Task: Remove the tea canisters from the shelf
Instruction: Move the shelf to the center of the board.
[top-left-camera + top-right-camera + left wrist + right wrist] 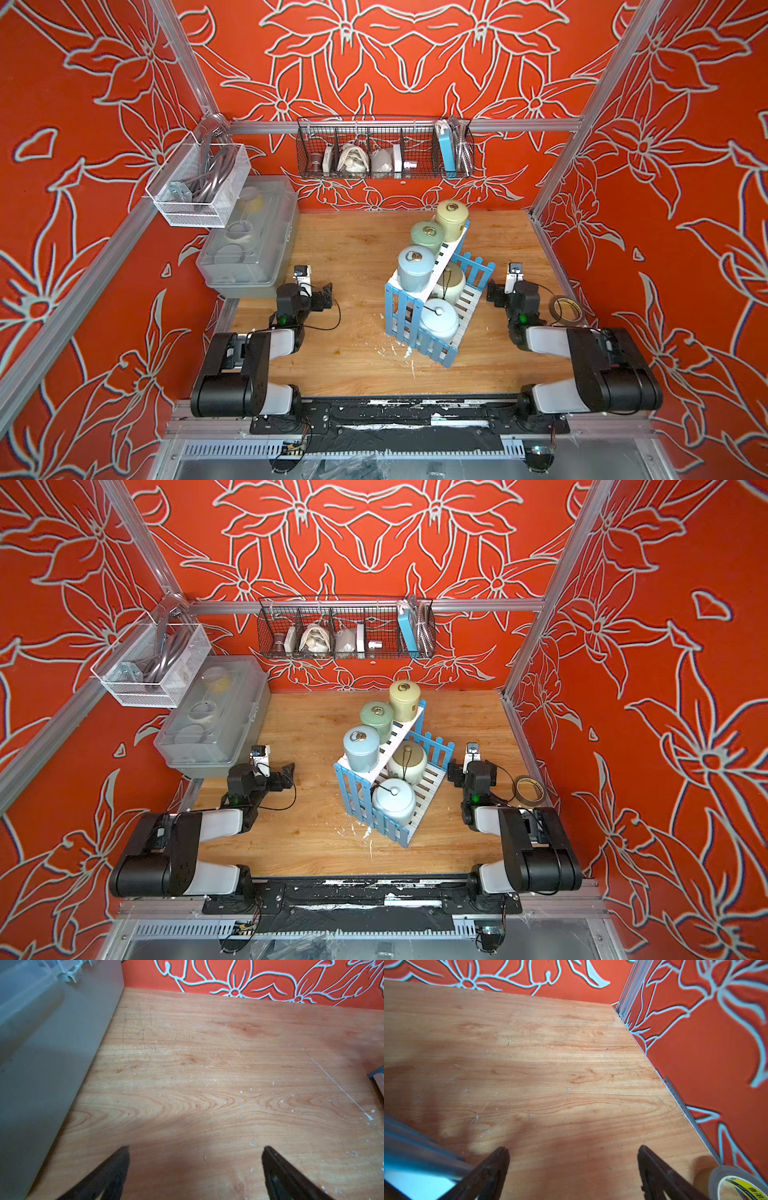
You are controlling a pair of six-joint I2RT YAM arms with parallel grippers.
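Note:
The shelf (400,309) (351,785), with light blue picket sides and white slats, stands at an angle mid-table. Its upper tier carries three small tea canisters: blue-grey (415,270), sage green (427,237) and cream (451,218). Two squat ones sit on the lower tier, cream (452,283) and pale blue (438,321). My left gripper (325,297) (195,1153) is open over bare wood, well left of the shelf. My right gripper (493,293) (573,1153) is open too, just right of it. A blurred edge of the shelf (415,1157) shows in the right wrist view.
A clear lidded plastic box (249,237) stands at the table's left edge beside my left gripper, with a mesh basket (199,183) hanging above it. A black wire basket (384,149) hangs on the back wall. A tape roll (565,309) (737,1184) lies by the right wall.

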